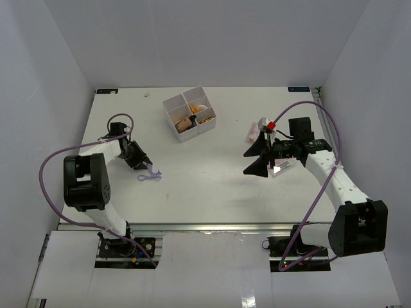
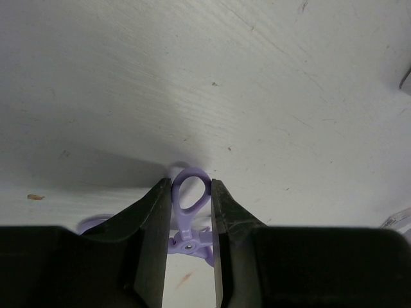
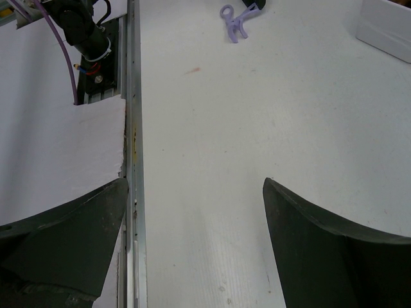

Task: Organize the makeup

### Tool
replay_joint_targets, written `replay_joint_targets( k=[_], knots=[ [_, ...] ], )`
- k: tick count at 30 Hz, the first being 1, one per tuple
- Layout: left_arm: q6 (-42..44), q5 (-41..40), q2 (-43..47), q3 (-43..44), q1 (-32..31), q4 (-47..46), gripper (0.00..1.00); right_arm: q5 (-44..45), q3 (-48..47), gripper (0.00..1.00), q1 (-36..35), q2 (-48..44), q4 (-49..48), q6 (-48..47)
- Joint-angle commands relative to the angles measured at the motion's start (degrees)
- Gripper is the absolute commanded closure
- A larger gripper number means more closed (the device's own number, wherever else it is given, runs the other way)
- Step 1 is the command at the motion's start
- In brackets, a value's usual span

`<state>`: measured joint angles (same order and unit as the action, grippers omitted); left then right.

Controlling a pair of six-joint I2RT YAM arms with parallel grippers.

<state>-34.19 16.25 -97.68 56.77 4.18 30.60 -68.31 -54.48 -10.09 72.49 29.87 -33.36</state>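
The purple loop (image 2: 190, 192), a small clip-like tool, lies low on the table between my left gripper's fingers, which press on both sides of its ring. In the top view it (image 1: 151, 173) lies at the left gripper (image 1: 144, 164), left of centre. It also shows far off in the right wrist view (image 3: 234, 25). My right gripper (image 1: 252, 158) is wide open and empty above the table at the right; its gap (image 3: 192, 212) shows only bare table. A clear pinkish packet (image 1: 253, 132) lies just behind it, and another (image 1: 282, 167) lies under the right wrist.
The white four-compartment box (image 1: 173, 102) stands at the back centre and holds a beige sponge (image 1: 184, 124) and other small cosmetics. Its corner shows in the right wrist view (image 3: 385, 29). The table's metal front rail (image 3: 133, 160) runs along the near edge.
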Motion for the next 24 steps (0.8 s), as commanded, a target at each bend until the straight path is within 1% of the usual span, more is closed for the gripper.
replay_joint_targets(
  k=[1, 10, 16, 24],
  knots=[
    [0.9, 4.8, 4.4, -0.7, -1.1, -2.8, 0.64, -1.2, 0.7, 0.09, 0.4, 0.5, -1.1, 0.1],
    [-0.1, 8.0, 7.5, -0.3, -3.6, -5.8, 0.66, -1.6, 0.9, 0.08, 0.4, 1.8, -1.4, 0.0],
    [-1.8, 9.0, 8.3, 0.4, -8.4, -7.5, 0.66, -2.2, 1.1, 0.08, -0.2, 3.1, -2.1, 0.8],
    [-6.0, 9.0, 10.0, 1.3, -17.3, -10.4, 0.67, 0.0, 1.7, 0.09, -3.5, 5.8, -9.5, 11.8]
  ],
)
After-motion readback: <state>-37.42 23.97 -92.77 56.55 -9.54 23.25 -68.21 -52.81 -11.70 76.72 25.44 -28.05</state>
